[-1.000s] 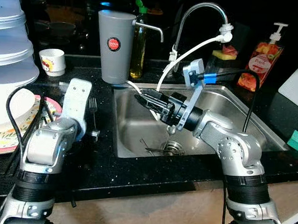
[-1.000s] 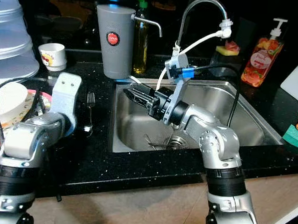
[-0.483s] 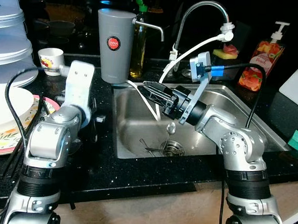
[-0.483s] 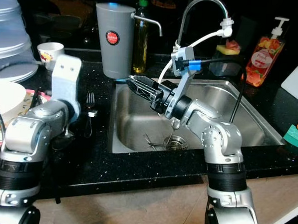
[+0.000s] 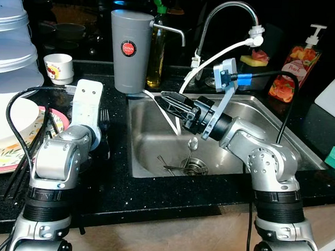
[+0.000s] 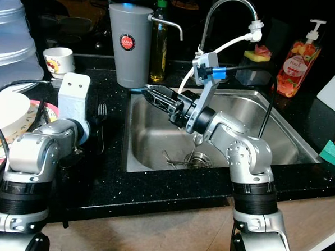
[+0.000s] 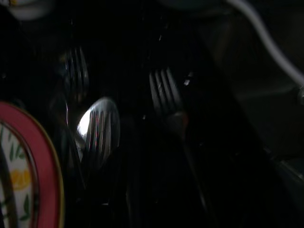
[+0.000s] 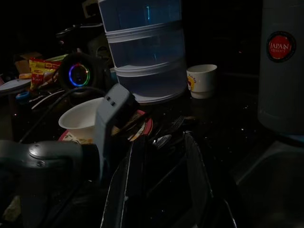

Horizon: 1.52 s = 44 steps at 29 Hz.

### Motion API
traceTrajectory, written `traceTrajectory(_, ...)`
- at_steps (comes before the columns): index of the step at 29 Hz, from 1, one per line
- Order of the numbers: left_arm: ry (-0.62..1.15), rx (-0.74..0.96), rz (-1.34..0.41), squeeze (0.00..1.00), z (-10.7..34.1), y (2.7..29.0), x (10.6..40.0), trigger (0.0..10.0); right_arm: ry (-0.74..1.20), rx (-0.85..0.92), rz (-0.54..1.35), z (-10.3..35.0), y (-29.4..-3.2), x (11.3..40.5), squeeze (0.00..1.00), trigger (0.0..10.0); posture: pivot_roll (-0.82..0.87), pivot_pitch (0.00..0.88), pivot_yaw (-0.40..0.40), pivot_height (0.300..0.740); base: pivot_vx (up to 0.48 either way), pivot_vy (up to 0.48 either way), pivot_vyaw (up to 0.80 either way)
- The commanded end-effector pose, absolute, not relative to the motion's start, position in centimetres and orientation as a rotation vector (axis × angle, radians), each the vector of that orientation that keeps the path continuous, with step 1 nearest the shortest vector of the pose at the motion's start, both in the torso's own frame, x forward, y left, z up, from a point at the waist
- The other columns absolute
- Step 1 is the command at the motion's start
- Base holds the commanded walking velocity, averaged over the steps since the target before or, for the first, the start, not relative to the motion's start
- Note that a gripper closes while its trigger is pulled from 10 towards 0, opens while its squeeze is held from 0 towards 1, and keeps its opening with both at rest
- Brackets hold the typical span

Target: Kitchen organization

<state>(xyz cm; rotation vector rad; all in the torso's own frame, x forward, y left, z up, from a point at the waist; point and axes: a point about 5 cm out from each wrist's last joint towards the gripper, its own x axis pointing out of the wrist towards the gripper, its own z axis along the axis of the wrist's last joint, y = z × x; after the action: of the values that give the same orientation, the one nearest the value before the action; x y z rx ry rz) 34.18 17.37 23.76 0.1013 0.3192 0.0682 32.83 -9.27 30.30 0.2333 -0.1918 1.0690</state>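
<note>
Several forks (image 7: 164,90) and a spoon (image 7: 97,133) lie on the black counter (image 5: 114,184) left of the sink, beside a pink-rimmed plate (image 7: 42,180). One fork (image 5: 104,117) shows past my left arm's white wrist block (image 5: 88,101), which hangs over this cutlery and hides the gripper. My right gripper (image 5: 168,98) is open over the steel sink (image 5: 154,164) and points left toward the counter, nothing between its fingers (image 8: 197,166). A spoon (image 5: 192,143) leans among cutlery by the drain (image 5: 192,165).
At the back stand a grey jug (image 5: 130,50), an oil bottle (image 5: 155,46), the faucet (image 5: 226,16) with a white hose, a soap dispenser (image 5: 297,65) and a mug (image 5: 59,68). Stacked plastic containers (image 5: 11,44) and a white bowl (image 5: 7,120) crowd the left.
My right gripper barely moved above the sink and has since held still. My left wrist swung up toward the back, then settled lower over the forks.
</note>
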Motion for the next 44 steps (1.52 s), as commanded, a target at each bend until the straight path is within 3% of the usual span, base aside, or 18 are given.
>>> traceTrajectory(1,0.385,0.122,0.082,0.0,22.1,17.3,34.5,10.0,-0.187,0.255,1.063,30.3,-9.5,33.0,0.0,10.0,-0.02,0.046,-0.043,0.74,0.0,0.0,0.0)
traceTrajectory(7,0.452,0.128,0.108,0.0,19.6,17.3,35.3,10.0,-0.186,0.259,1.06,30.1,-9.6,33.1,0.0,10.0,-0.02,0.047,-0.041,0.74,0.0,0.0,0.0)
traceTrajectory(25,0.556,0.239,0.048,0.0,18.1,16.7,35.5,10.0,-0.195,0.277,1.063,30.2,-9.7,33.0,0.0,10.0,-0.02,0.038,-0.033,0.74,0.0,0.0,0.0)
traceTrajectory(26,0.559,0.228,0.044,0.0,18.0,16.7,35.4,6.3,-0.195,0.275,1.065,30.2,-9.7,32.9,0.0,10.0,-0.02,0.033,-0.034,0.74,0.0,0.0,0.0)
traceTrajectory(28,0.56,0.223,0.043,0.0,17.9,16.7,35.4,6.3,-0.195,0.274,1.066,30.2,-9.7,32.9,0.0,10.0,-0.02,0.033,-0.034,0.74,0.0,0.0,0.0)
traceTrajectory(29,0.565,0.205,0.036,0.0,17.9,16.7,35.4,0.0,-0.193,0.271,1.069,30.1,-9.7,32.9,0.0,10.0,-0.02,0.029,-0.035,0.74,0.0,0.0,0.0)
traceTrajectory(44,0.57,0.213,-0.003,0.0,17.8,16.3,35.4,0.0,-0.193,0.268,1.079,30.1,-9.6,32.7,0.0,10.0,-0.02,0.009,-0.032,0.74,0.0,0.0,0.0)
